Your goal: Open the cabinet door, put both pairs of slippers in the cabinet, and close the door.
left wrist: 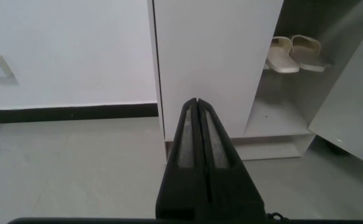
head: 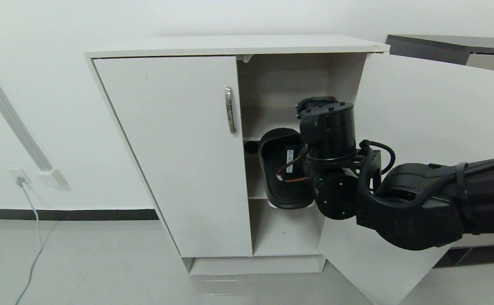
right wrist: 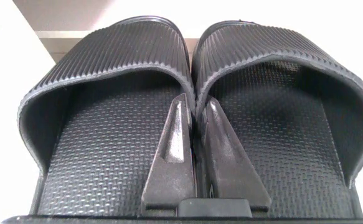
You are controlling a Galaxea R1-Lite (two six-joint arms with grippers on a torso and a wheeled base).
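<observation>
White cabinet (head: 166, 152) stood half open; your right claw (right wrist: 195, 106) pinched the black slippers (head: 281, 169) at its opening, left claw (left wrist: 197, 107) closed, empty. Clipping a shelf (head: 251, 138) edge could have shaken one loose.

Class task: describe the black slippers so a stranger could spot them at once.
Find the white cabinet, its right door open. In the open half, partway up, the right gripper holds the black slippers, jaws pinching their inner edges together. Unlike the pale slippers lying inside, they are black with ribbed straps.
</observation>
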